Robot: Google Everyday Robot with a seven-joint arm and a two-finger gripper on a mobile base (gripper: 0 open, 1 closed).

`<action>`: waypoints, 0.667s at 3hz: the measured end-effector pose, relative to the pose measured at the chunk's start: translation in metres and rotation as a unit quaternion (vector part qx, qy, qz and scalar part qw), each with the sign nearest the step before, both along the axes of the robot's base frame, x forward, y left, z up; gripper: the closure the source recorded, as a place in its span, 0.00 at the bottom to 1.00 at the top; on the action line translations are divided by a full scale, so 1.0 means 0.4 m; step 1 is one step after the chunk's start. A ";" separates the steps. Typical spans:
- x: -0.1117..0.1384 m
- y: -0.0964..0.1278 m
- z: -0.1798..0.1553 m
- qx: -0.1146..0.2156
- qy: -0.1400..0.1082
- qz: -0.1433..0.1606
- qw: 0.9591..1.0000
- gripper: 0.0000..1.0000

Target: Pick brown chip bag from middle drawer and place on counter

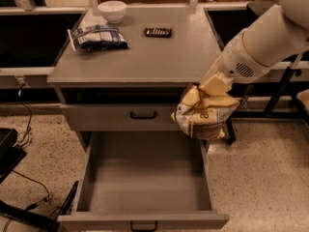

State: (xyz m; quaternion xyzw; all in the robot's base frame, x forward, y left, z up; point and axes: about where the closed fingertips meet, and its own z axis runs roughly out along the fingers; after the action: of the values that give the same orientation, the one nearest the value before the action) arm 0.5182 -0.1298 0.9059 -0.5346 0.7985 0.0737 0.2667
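The brown chip bag [203, 112], cream-yellow with a brown panel, hangs in the air in front of the cabinet's right side, level with the upper handled drawer [130, 117]. My gripper [212, 87] is shut on the bag's top, just above the height of the counter's front right edge. The white arm reaches in from the upper right. The middle drawer [145, 178] is pulled open below, with its grey floor bare. The counter [145, 57] lies to the left of the bag.
On the counter are a blue-and-white bag [99, 36] at the back left, a white bowl [111, 10] behind it, and a small dark bar [158, 32] at the back middle. Black cables and equipment [14, 153] lie on the speckled floor at left.
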 end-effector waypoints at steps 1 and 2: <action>0.001 0.001 -0.001 0.000 0.000 0.000 1.000 1.00; 0.016 0.010 0.062 -0.038 -0.012 0.008 0.999 1.00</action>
State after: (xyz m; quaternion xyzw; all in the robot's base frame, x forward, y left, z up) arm 0.5246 -0.1259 0.9308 -0.5514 0.7932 0.0392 0.2554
